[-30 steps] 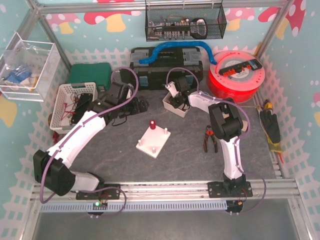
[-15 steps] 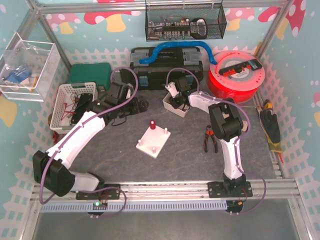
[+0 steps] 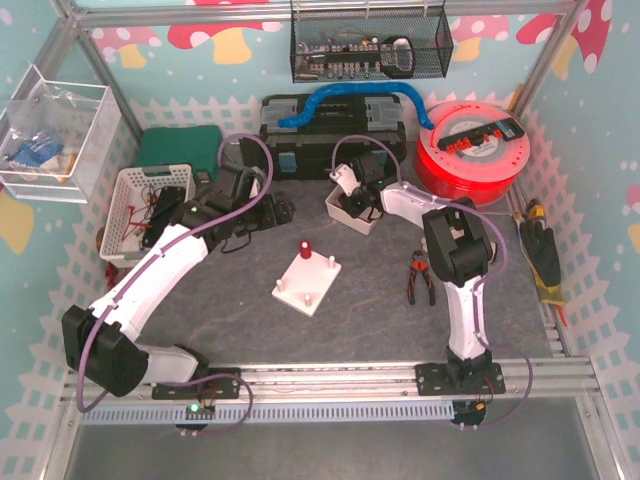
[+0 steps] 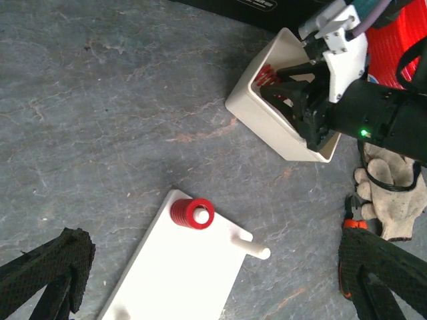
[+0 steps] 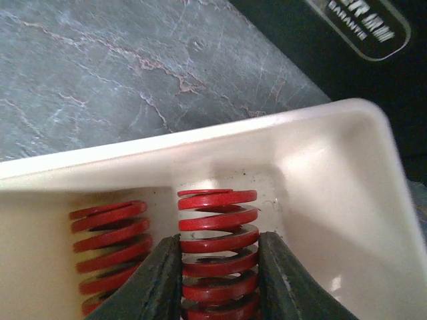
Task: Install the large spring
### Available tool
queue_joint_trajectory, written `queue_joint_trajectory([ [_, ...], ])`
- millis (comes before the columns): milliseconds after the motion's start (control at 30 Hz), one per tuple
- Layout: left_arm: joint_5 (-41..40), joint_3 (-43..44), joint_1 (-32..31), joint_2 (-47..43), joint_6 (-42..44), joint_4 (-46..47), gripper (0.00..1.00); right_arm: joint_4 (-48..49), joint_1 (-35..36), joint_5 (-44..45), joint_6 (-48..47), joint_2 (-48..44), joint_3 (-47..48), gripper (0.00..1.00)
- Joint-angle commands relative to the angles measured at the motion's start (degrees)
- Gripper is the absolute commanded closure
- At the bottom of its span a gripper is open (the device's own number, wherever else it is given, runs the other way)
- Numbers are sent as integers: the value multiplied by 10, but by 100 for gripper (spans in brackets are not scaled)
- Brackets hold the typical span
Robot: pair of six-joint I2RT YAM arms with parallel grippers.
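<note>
In the right wrist view my right gripper [image 5: 217, 257] is down inside the white bin [image 5: 200, 137], shut on a large red spring [image 5: 217, 203] that lies on its side between its fingers. A second red spring [image 5: 110, 233] lies just left of it. The top view shows that bin [image 3: 352, 210] at the back of the mat, with the right gripper [image 3: 360, 198] in it. The white peg plate [image 3: 308, 285] lies mid-mat; a smaller red spring [image 4: 192, 213] sits on its corner peg, beside a bare peg [image 4: 253, 248]. My left gripper [image 4: 213, 280] hovers open above the plate.
Red-handled pliers [image 3: 418, 275] lie right of the plate, a glove [image 4: 393, 200] beside them. A black toolbox [image 3: 330, 135] and a red filament spool [image 3: 470, 150] stand behind the bin. A white basket [image 3: 140, 205] sits at the left.
The left arm has shifted very slightly to the left. The right gripper stays in the bin on the spring.
</note>
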Motion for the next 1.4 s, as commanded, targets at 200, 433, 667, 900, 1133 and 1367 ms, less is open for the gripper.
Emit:
queue_joint_trajectory([
  [200, -17, 14, 8, -6, -16, -17, 1, 24, 0, -9, -19, -98, -60, 89],
  [433, 10, 19, 25, 8, -31, -17, 1, 68, 0, -25, -17, -174, -131, 89],
  [667, 123, 19, 43, 24, -17, 45, 15, 156, 6, -89, -30, -286, -236, 90],
  [900, 207, 27, 43, 41, -4, 98, 24, 216, 56, -122, -42, -374, -290, 92],
  [1133, 277, 43, 42, 70, 5, 131, 24, 232, 113, -110, -35, -382, -283, 93],
  [1367, 314, 37, 35, 83, 0, 147, 36, 245, 138, -105, -24, -371, -272, 93],
])
